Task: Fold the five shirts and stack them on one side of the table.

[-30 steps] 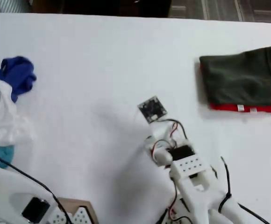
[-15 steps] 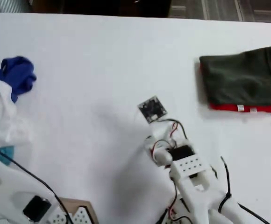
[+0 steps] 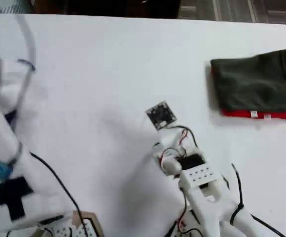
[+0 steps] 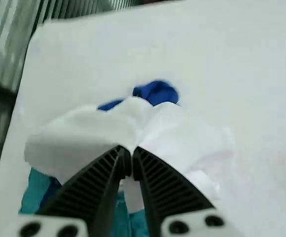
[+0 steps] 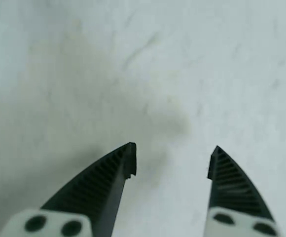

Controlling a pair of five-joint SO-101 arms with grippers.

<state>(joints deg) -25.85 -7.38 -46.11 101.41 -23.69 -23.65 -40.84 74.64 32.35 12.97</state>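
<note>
Pinches a fold of the white shirt with the left hand, both fingers pressed together on the cloth, over the left edge of the tabletop. Just beyond the white shirt, a crumpled blue shirt; partly under it, a teal shirt. Holds the right hand spread above the tabletop, pinching nothing. On the right side, a folded dark green shirt lying on a folded red shirt.
</note>
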